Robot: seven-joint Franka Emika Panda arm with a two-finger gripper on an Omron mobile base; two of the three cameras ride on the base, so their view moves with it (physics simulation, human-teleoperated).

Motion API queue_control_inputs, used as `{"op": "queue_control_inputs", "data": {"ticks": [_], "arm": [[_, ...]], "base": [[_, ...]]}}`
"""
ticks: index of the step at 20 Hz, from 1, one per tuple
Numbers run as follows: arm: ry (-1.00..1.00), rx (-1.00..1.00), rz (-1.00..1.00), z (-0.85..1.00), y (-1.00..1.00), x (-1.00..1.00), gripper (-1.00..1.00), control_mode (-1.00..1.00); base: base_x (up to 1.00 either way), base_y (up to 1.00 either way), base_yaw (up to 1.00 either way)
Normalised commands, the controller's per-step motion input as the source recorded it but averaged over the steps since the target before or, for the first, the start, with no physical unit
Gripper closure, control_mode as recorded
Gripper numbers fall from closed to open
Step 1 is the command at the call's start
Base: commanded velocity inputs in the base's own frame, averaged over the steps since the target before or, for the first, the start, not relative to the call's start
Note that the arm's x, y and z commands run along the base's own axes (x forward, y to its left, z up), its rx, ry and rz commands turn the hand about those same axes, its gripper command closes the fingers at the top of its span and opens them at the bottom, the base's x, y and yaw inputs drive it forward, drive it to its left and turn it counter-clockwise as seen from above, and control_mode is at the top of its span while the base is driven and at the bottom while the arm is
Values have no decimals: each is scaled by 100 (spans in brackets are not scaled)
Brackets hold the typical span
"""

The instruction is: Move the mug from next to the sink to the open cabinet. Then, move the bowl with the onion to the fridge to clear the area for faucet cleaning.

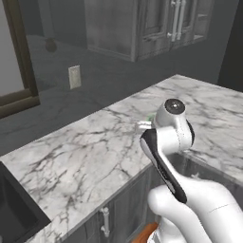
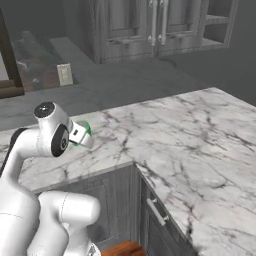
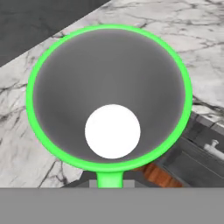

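Jaws clenched on the mug (image 3: 109, 70), grip apparently at the handle side, where a short green stub meets the rim at the bottom of the hand view. Finger tips themselves hidden under the mug. Gripper (image 2: 82, 134) at the end of the arm, above the marble bench (image 2: 200, 145), near its front edge.

Mug carried clear of the bench: hand view looks straight down its mouth, bright green rim, grey inside, white round floor, marble and the base-cabinet fronts (image 3: 197, 148) visible beneath. Only a sliver of green visible past the wrist in both base views (image 1: 149, 118).

Handling, as judged: small, rigid, thin-walled, likely light. Smooth glossy surface, so probably slippery under narrow pads. Hold near the handle sits off-centre, so liable to swing or twist under quick turns. Better kept mouth-up and moved slowly.

Wall cabinet (image 2: 217, 22) with open shelf up at right in the right base view, well apart from the mug. Best set down flat on its base.
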Motion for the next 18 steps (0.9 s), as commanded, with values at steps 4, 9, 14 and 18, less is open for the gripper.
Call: {"op": "queue_control_inputs", "data": {"ticks": [4, 9, 14, 18], "arm": [[0, 0, 0, 0, 0, 0, 100, 100], [0, 0, 0, 0, 0, 0, 100, 100], [0, 0, 0, 0, 0, 0, 100, 100], [0, 0, 0, 0, 0, 0, 100, 100]], "base": [[-98, 26, 45], [-31, 3, 87], [-3, 0, 100], [-2, 0, 100]]}}
